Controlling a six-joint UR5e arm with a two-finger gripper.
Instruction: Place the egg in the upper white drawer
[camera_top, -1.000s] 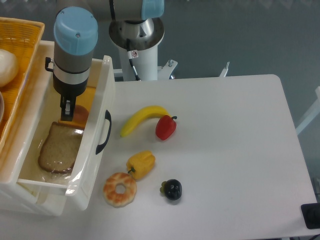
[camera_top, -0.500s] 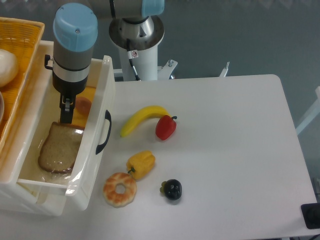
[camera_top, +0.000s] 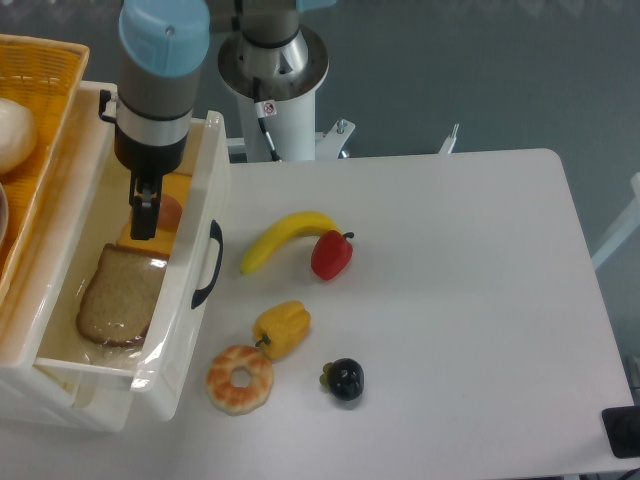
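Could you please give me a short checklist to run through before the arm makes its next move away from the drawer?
1. Egg inside the upper white drawer: ok, it lies beside the bread slice.
2. Egg free of the gripper: cannot tell, the fingers overlap its left edge from this view.
3. Gripper open: cannot tell, the fingers look like one dark shape.
4. Drawer open, nothing above it but the arm: ok.
5. Banana and red pepper away from the drawer: ok, both lie on the table.
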